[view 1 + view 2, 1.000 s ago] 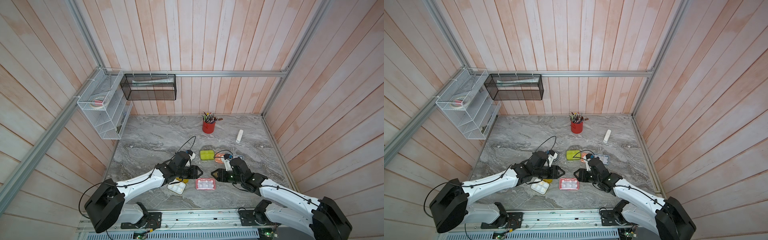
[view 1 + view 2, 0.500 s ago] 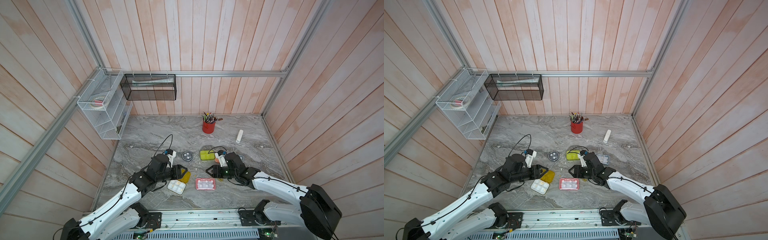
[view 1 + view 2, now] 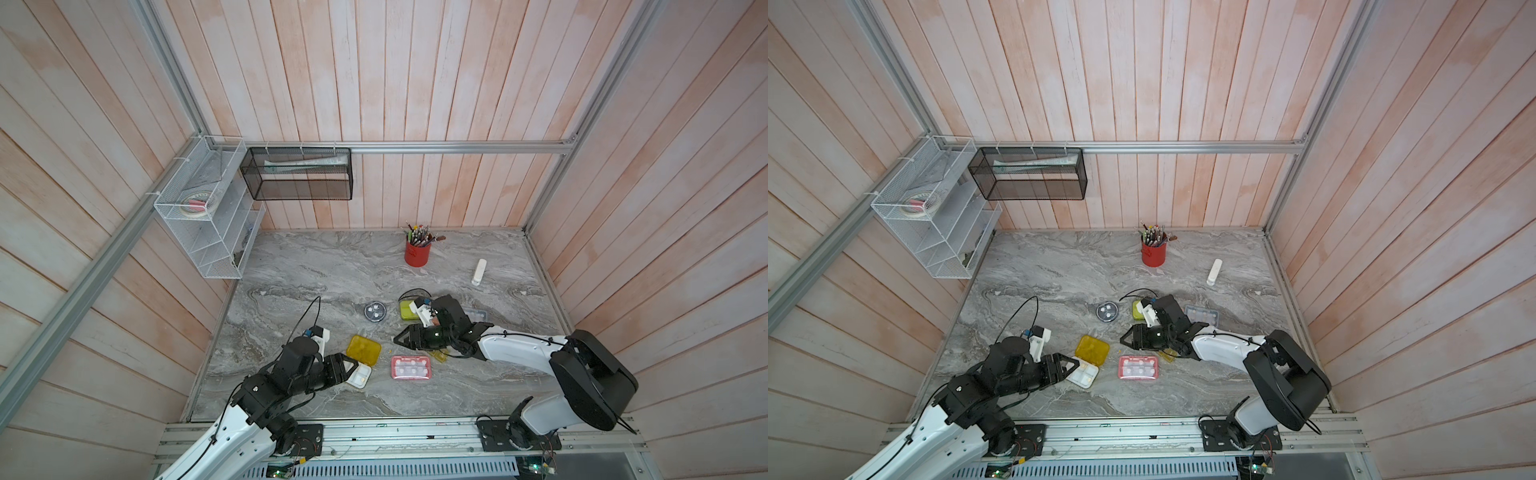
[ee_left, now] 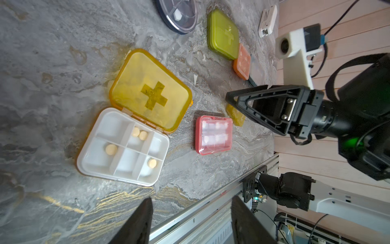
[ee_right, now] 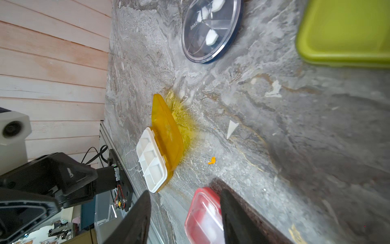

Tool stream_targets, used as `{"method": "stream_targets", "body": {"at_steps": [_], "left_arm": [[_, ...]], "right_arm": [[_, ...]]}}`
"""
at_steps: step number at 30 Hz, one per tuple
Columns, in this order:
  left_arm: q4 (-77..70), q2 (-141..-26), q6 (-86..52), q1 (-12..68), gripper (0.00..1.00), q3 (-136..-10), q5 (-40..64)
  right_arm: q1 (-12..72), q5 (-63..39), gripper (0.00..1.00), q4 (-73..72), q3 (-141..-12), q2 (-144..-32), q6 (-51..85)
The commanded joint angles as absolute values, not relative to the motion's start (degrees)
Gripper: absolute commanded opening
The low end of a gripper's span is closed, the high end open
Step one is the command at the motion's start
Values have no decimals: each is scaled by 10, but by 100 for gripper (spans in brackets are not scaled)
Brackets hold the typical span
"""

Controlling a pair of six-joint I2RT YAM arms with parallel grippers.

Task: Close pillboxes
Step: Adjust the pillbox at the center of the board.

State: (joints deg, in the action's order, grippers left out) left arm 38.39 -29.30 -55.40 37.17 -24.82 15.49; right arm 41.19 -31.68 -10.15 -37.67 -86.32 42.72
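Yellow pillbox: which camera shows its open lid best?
Left wrist view: the yellow pillbox is close and whole, lid open, pills visible in its tray. Both top views show it small; the right wrist view shows it obliquely.

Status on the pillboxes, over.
Left gripper open, empty. Right gripper open, empty. Yellow-lidded white plastic pillbox lid open, pills inside. Nothing blocking it.
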Motion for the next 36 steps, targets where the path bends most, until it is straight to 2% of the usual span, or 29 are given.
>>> {"method": "stream_targets", "body": {"at_steps": [1,6,8,16,17,18,36], "left_arm": [[453,-286,-609,370,69,-242,114],[507,-290,-621,370,80,-241,71],[503,-296,-622,370,80,-231,72],[343,-281,-633,370,84,-162,140],[328,-274,-638,370,94,-151,144],[318,-271,-643,370,99,-143,147],[204,-333,-641,370,100,-93,198]], "right_arm": [[417,-347,55,-136,-393,-880,438],[422,-358,55,-146,-419,-906,443],[426,-361,55,-149,-432,-919,443],[442,-382,55,-165,-462,-976,451],[443,-384,55,-167,-463,-982,452],[443,-385,55,-168,-465,-987,454],[450,-396,55,-192,-475,-1027,466]]}}
